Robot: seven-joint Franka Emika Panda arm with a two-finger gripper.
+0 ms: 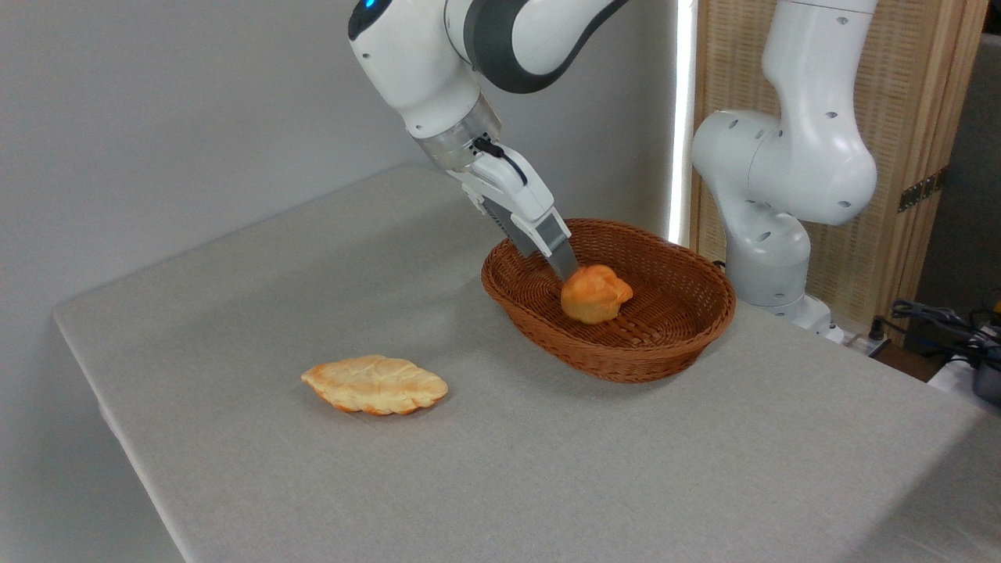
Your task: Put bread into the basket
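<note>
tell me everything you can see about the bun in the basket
The bread is a small round knotted bun, deep orange-golden on top and paler at its base, with a glossy baked look. It sits upright inside the basket, on the woven floor near the middle. The gripper reaches down at a slant to its upper left side, fingers at the bun; they are opening, not clamping it.

A grey table [704, 469] carries the wicker basket [672, 344] and a flat leaf-shaped pastry [374, 385], well apart.
</note>
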